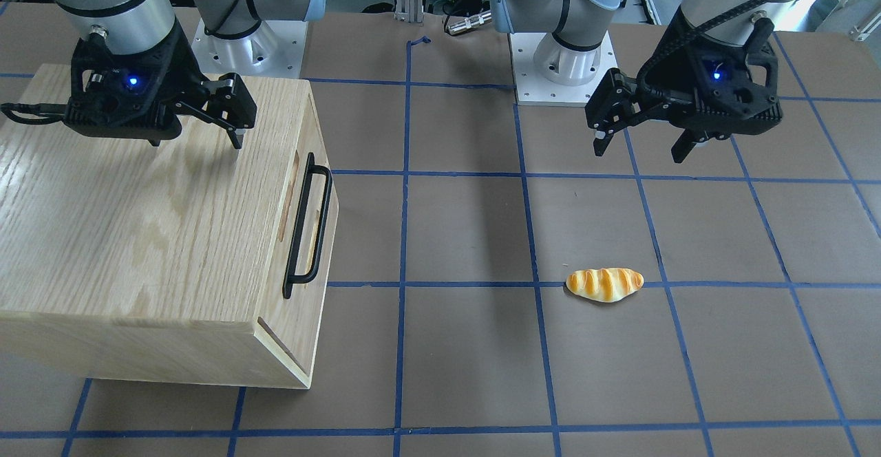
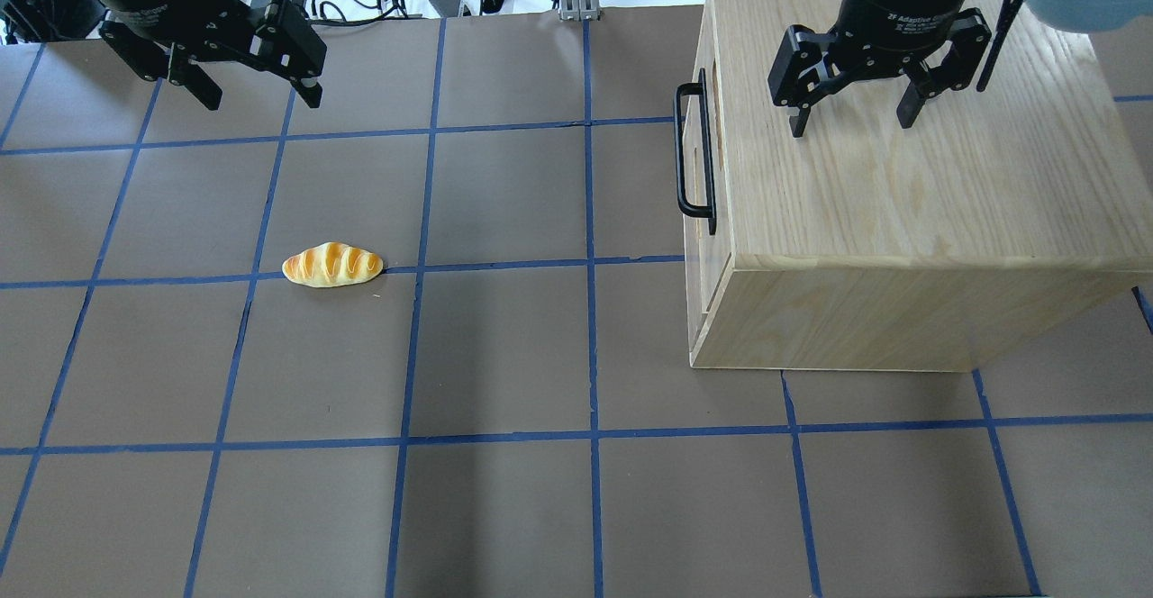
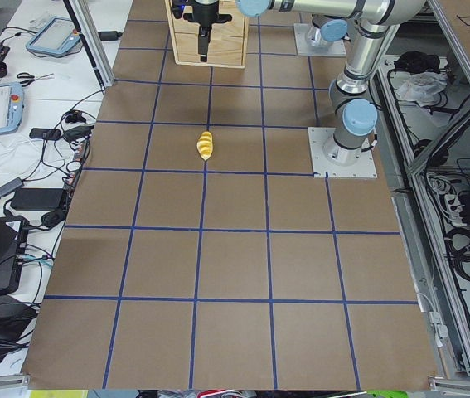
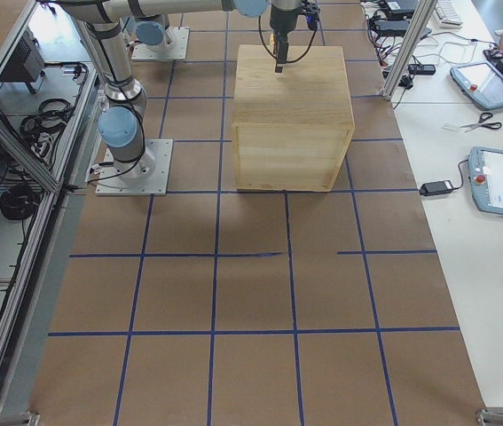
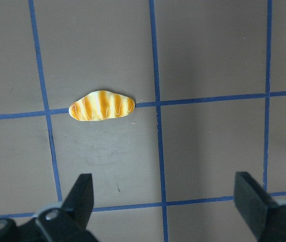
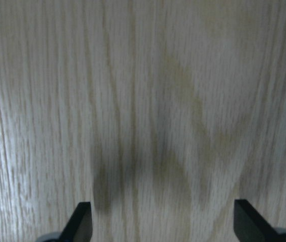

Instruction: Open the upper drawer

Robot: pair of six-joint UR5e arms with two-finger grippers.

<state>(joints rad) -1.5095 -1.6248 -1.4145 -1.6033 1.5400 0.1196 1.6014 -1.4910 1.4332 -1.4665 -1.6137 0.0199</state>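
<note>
Not started: the shallow pale-wood upper drawer [image 1: 311,223] with its black bar handle sits shut in the oak cabinet box [image 1: 138,223] on the desk [image 1: 468,237]. My right end effector [image 2: 851,121] hangs over the cabinet top, fingers apart, not on the handle. My left end effector [image 2: 261,94] is spread too, holding nothing.

1. A wooden cabinet [image 2: 901,220] is seen standing on the table [image 2: 504,355] at the right.
2. The upper drawer [image 2: 695,157] is seen pushed in, its black handle [image 2: 682,152] turned toward the table's middle.
3. The right gripper [image 2: 851,125] is held above the cabinet top, fingers spread.
4. The left gripper [image 2: 262,101] is held over the far left, fingers spread.
5. A bread roll [image 2: 332,265] is seen lying on a blue tape line, well apart from the cabinet.
</note>
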